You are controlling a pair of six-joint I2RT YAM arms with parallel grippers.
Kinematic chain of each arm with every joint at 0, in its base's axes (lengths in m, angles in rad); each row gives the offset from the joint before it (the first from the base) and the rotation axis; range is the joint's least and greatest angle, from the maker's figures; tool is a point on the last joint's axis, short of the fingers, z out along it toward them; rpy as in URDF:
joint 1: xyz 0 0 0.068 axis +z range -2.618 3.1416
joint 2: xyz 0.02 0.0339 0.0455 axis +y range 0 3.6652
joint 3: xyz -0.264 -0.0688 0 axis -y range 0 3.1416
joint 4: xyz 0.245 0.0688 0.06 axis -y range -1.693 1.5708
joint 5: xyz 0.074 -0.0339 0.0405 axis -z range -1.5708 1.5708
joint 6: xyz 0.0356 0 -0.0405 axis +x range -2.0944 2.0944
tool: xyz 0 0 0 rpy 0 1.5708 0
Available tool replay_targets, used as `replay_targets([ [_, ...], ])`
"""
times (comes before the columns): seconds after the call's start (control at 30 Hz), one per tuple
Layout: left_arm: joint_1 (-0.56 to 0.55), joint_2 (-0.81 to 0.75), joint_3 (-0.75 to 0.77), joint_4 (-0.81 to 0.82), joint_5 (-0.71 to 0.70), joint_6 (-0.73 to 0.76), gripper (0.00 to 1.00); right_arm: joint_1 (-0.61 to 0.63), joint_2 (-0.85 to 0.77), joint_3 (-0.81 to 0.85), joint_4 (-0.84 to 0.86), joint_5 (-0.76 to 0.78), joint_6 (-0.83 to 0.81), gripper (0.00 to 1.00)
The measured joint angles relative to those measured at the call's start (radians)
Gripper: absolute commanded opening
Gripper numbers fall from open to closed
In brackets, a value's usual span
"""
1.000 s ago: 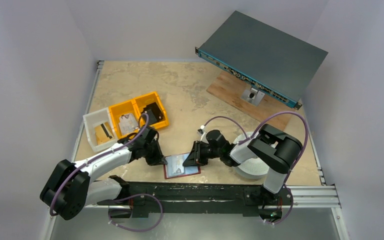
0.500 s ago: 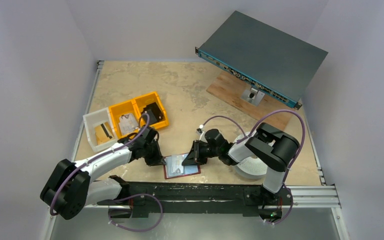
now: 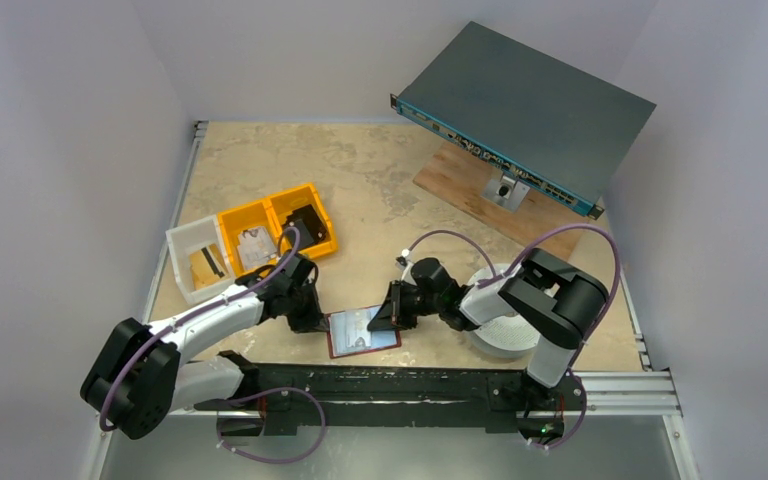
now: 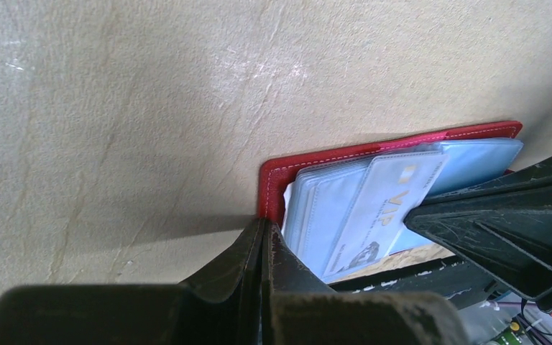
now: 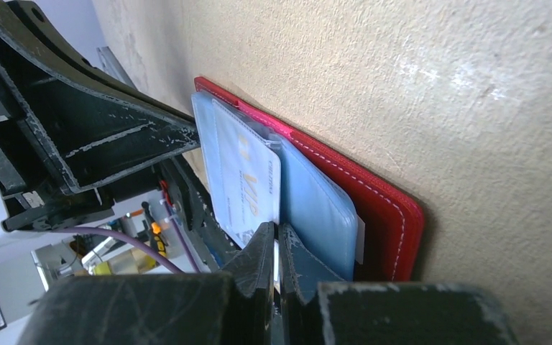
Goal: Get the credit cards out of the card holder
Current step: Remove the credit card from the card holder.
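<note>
The card holder (image 3: 360, 343) lies open on the table near the front edge, red outside with pale blue sleeves (image 5: 316, 208) inside. A pale credit card (image 4: 388, 201) marked VIP sticks out of a sleeve at a slant. My right gripper (image 3: 378, 320) is shut on that card's edge (image 5: 248, 180), and a white sliver shows between its tips (image 5: 279, 228). My left gripper (image 4: 264, 224) is shut, its tips against the holder's red left edge (image 4: 345, 152); in the top view it (image 3: 320, 320) sits at the holder's left side.
Yellow bins (image 3: 280, 225) and a white bin (image 3: 198, 260) holding small parts stand left of centre. A grey rack unit (image 3: 525, 110) rests on a wooden board (image 3: 460, 175) at the back right. A white round object (image 3: 500, 335) lies under the right arm. A metal rail (image 3: 420, 385) runs along the front.
My right gripper's fingers have closed onto the VIP card's edge. Both arms and the card holder have stayed nearly in place.
</note>
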Motion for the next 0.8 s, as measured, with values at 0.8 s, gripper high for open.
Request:
replay_targets([
  [0.8, -0.117, 0.015, 0.13, -0.005, 0.048, 0.042, 0.0, 0.006, -0.03, 0.022, -0.086, 0.024, -0.065, 0.0],
])
